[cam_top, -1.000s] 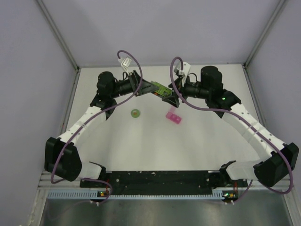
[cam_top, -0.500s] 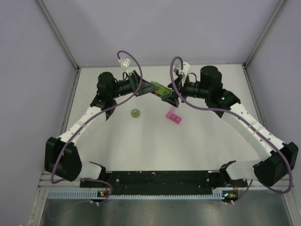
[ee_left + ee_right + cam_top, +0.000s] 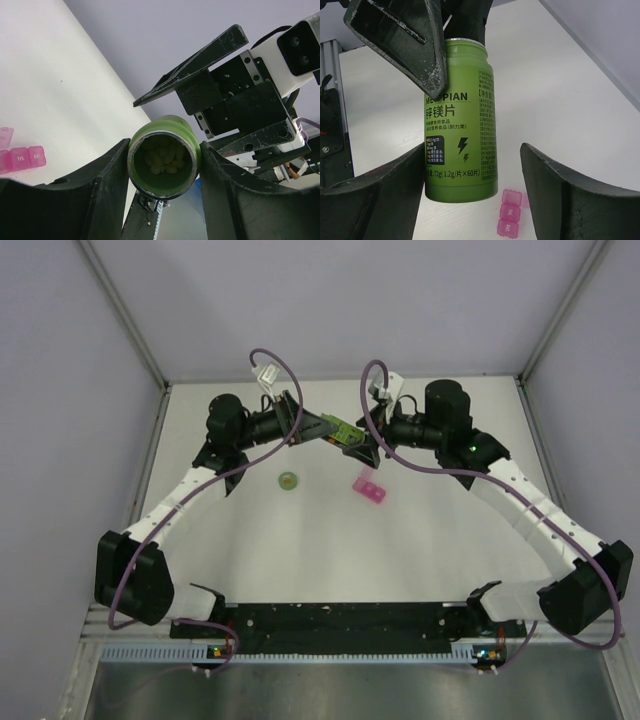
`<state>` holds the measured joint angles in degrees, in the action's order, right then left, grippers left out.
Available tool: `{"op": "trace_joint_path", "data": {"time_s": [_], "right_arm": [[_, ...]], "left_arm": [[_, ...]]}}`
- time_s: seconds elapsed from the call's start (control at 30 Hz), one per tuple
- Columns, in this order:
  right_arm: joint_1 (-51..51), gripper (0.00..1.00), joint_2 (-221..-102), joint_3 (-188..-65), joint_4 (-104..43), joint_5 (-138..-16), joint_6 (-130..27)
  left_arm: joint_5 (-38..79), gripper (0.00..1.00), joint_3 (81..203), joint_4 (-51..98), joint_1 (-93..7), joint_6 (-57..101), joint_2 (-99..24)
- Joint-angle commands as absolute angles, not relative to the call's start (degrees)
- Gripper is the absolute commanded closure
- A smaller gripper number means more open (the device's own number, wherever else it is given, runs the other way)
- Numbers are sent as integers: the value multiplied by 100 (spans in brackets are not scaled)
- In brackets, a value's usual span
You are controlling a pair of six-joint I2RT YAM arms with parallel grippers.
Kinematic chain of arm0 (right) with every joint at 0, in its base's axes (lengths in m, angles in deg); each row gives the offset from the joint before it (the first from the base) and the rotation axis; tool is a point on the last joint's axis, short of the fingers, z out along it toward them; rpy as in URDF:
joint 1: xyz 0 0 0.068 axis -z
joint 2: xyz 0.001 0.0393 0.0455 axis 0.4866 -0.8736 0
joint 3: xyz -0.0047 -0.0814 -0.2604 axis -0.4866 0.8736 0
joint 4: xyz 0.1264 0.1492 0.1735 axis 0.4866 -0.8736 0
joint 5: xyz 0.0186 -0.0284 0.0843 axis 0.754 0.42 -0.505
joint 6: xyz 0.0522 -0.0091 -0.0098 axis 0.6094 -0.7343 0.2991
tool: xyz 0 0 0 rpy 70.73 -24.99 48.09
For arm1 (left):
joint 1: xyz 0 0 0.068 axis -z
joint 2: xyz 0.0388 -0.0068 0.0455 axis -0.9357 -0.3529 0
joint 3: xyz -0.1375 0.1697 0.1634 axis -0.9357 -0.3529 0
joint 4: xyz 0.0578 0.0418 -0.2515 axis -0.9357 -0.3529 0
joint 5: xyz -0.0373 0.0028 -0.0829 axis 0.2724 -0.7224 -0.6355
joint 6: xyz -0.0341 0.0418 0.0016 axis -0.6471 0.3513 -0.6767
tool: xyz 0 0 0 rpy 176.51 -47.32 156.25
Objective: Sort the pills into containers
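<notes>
My left gripper (image 3: 164, 150) is shut on the neck of a green bottle (image 3: 347, 430), held in the air above the back of the table. The bottle's open mouth faces the left wrist camera, and pale pills (image 3: 162, 159) lie inside. My right gripper (image 3: 472, 150) is open around the lower end of the bottle (image 3: 460, 130). Its left finger is at the label and its right finger stands apart. The pink containers (image 3: 368, 489) lie on the table just below the bottle, and also show in both wrist views as containers (image 3: 509, 217) and containers (image 3: 22, 157).
A green bottle cap (image 3: 288, 480) lies on the white table (image 3: 320, 540) left of the pill box. Grey walls close in the back and both sides. The arm bases stand at the near edge.
</notes>
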<state>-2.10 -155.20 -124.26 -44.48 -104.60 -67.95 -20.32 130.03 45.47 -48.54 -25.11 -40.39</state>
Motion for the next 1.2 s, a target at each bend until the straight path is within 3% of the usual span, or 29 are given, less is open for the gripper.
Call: {"op": "trace_joint_path", "data": {"time_s": [0.0, 0.4, 0.57, 1.0, 1.1, 1.17], "right_arm": [[-164, 27, -15534, -12396, -4164, -10515, -6738], [-164, 25, -15499, -12282, -4182, -10444, -6773], [-164, 31, -15499, -12308, -4182, -10488, -6773], [-164, 89, -15464, -12291, -4173, -10506, -6773], [-164, 100, -15420, -12238, -4121, -10497, -6747], [-164, 100, -15368, -12203, -4077, -10479, -6712]], "left_arm": [[-2131, 100, 12972, 5053, -4833, -2605, -3804], [-2166, 100, 12928, 5141, -4833, -2657, -3778], [-2166, 100, 12911, 5167, -4825, -2666, -3769], [-2079, 100, 12928, 4807, -4824, -2306, -3743], [-2061, 83, 13024, 4596, -4824, -2139, -3743], [-2061, 70, 13095, 4491, -4824, -2025, -3734]]}}
